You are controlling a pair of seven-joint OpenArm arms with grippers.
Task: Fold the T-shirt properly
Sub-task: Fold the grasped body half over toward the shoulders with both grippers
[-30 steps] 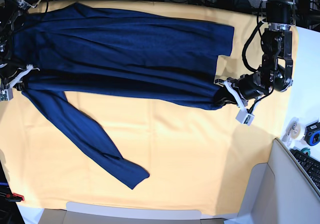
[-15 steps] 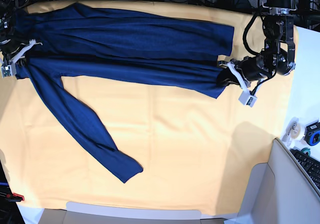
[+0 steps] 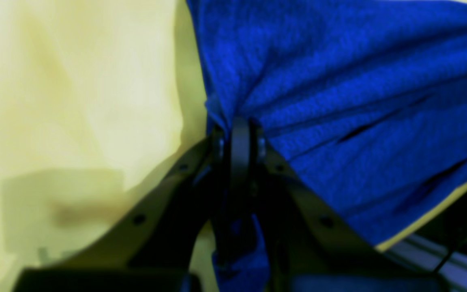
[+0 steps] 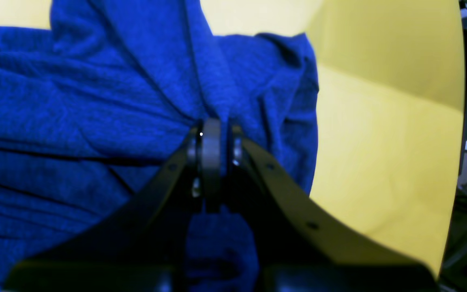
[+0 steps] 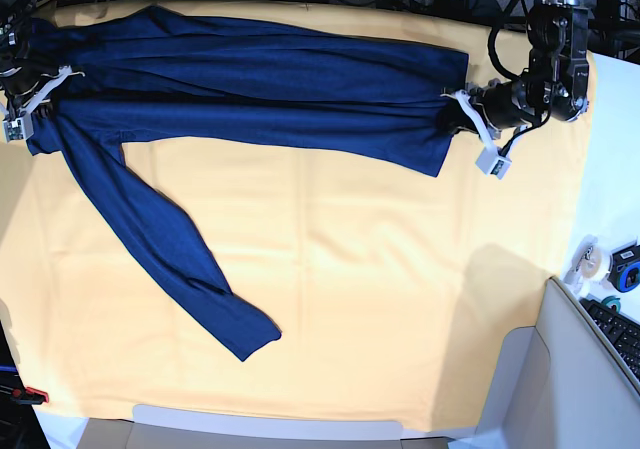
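Each pincer, left (image 5: 452,119) and right (image 5: 42,109), was clamped on one end of the T-shirt (image 5: 260,84). This probably kept the folded edge straight, while one sleeve (image 5: 170,244) trailed over the yellow cloth (image 5: 380,289).

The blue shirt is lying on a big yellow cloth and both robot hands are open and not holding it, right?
Not quite. The blue shirt does lie on the yellow cloth, but both hands are shut on it: the left hand and right hand each pinch bunched fabric, as the wrist views show.
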